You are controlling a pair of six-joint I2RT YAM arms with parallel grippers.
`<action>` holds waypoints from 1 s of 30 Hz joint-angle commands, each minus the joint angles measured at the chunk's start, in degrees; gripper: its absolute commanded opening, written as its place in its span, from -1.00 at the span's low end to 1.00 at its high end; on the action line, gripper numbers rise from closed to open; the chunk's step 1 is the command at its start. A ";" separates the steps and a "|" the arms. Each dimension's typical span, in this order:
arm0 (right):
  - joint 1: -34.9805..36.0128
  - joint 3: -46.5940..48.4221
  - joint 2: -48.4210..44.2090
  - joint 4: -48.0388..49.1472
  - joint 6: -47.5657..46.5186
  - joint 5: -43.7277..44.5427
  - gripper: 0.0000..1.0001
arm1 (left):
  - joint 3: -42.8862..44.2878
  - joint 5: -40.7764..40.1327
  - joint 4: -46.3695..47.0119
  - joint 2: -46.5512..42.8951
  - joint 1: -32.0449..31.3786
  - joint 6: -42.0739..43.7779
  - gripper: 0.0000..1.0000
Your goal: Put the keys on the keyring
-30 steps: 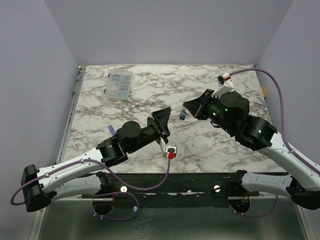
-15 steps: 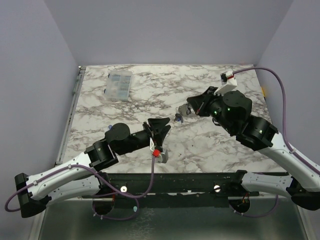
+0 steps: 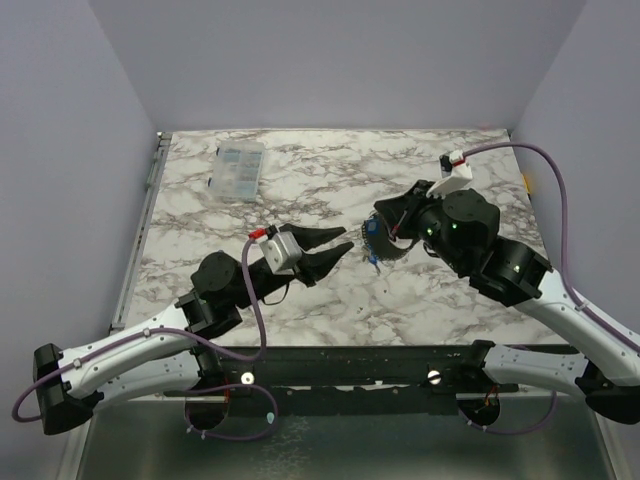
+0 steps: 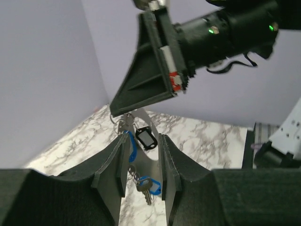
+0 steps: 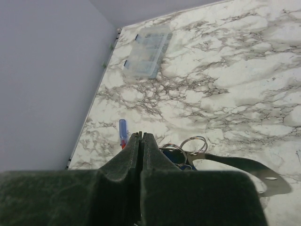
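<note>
1. The right pincer [image 5: 141, 135] is pressed shut at the top of the bunch, gripping it at the keyring [image 5: 194, 142], which hangs clear of the counter [image 3: 300, 180].
2. The keys [image 4: 149, 184], with blue heads, dangle under the keyring with a black tag [image 4: 146, 138].
3. A flat grey metal strip [image 5: 237, 165] sticks out beside the keyring.
4. The left pincer [image 3: 345, 252] is open just left of the keyring, its fingertips just short of the hanging keys.
5. A blue stick [image 5: 122, 129] lies on the counter to one side of the keyring.
6. A clear box [image 3: 238, 168] sits well away from the keyring, towards the far left corner.
</note>
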 commanded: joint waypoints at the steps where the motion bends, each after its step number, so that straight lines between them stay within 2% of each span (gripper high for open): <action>1: 0.20 -0.80 -2.39 4.00 -0.48 2.62 -0.99 | -0.26 -9.54 6.35 0.98 0.06 -14.30 -0.29; 10: 0.18 -0.79 -2.96 3.59 -2.59 1.59 -0.99 | 2.27 -8.86 6.40 3.87 0.06 -9.29 -0.21; 14: 0.22 -1.18 -4.50 3.99 -5.85 -0.73 -0.99 | 6.26 -7.89 1.57 5.62 0.06 -8.52 0.00; 21: 0.18 -1.34 -7.29 2.11 -10.23 -4.57 -0.99 | 11.14 1.04 -7.04 9.33 0.61 -6.02 0.22; 30: 0.18 -1.43 -9.60 0.29 -10.75 -7.14 -0.99 | 15.91 2.04 -9.03 14.58 3.16 -7.36 0.32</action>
